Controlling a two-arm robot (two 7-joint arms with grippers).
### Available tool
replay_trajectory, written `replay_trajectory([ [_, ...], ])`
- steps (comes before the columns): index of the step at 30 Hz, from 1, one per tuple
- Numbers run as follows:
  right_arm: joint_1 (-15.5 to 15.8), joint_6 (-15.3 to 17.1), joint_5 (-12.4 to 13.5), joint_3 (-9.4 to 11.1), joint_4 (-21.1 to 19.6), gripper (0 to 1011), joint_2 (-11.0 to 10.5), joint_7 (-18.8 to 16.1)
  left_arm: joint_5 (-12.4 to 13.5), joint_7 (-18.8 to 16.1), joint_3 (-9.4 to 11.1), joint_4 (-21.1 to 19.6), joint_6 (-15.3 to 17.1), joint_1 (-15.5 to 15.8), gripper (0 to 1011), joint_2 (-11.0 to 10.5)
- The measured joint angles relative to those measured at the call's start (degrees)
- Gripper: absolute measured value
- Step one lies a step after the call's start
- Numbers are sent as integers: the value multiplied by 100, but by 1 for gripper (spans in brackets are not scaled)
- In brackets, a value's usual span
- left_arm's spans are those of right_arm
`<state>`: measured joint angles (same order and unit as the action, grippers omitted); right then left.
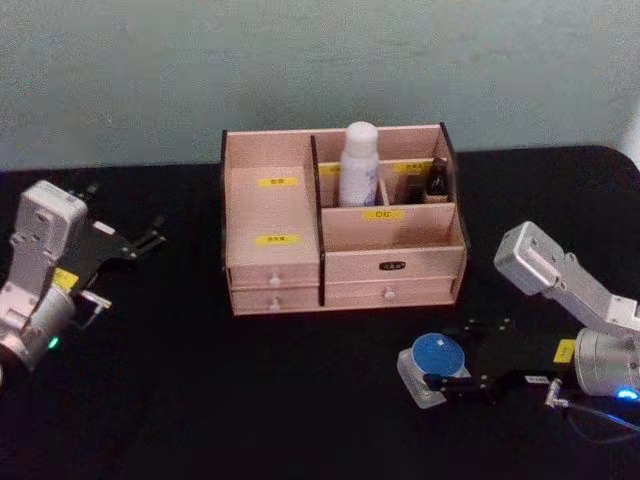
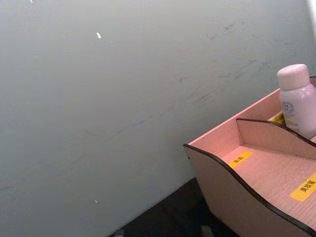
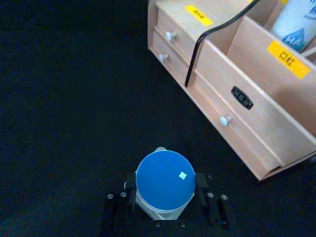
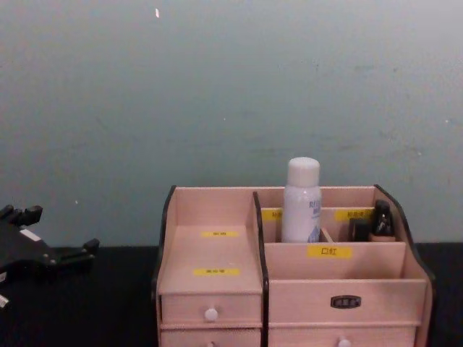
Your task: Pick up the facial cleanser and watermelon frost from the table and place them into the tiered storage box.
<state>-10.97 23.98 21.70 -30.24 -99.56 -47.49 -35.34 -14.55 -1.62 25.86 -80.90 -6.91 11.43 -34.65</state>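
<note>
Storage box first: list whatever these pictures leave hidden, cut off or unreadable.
Tiered storage box: yellow labels too small to read in head view; lowest drawers cut by chest view's bottom edge.
White bottle: lower part hidden behind the front divider in head and chest views.
Blue-lidded jar: its own lid hides its sides in right wrist view; right gripper flanks it.
Left gripper, parked at the left.
</note>
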Motion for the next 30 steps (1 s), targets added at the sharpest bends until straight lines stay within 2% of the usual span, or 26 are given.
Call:
replay_trajectory([
  [14, -78, -8, 373, 185, -231, 720, -6, 10, 0, 0, 0, 0, 0, 0, 1001, 0],
  [20, -262, 81, 618, 244, -277, 720, 91, 85, 0, 0, 0, 0, 0, 0, 1001, 0],
  [30, -644, 173, 764, 183, -385, 720, 207, 169, 0, 0, 0, 0, 0, 0, 1001, 1],
])
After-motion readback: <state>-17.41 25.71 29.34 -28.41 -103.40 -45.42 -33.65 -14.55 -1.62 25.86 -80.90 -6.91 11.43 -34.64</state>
